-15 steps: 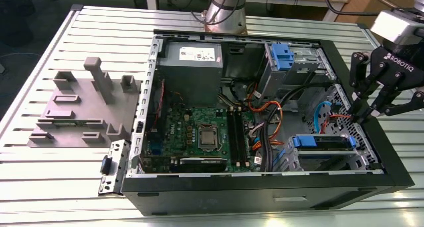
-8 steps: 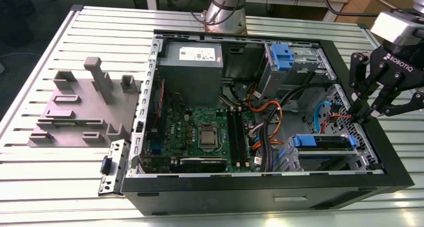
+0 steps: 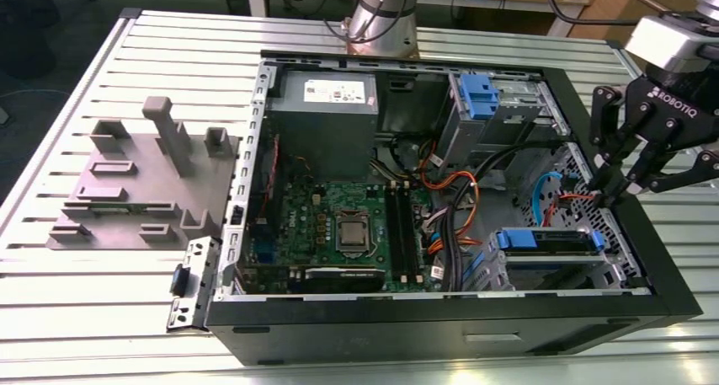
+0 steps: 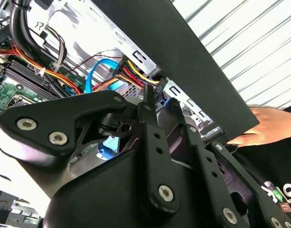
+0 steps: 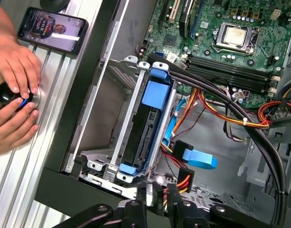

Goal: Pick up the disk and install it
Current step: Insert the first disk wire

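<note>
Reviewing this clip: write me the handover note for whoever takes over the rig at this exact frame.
State of the gripper: it hovers over the edge of the computer case at the exterior view's right. It is to one side of the drive cage, apart from the disk and not carrying it.
Where the disk is: it sits in the metal drive cage inside the case, with blue rails along its sides.
Done: the disk has been picked up and placed in the cage.
Left: I cannot tell whether it is fully latched or cabled.
Note: a person's hands rest on a knob on the table beside the case.
</note>
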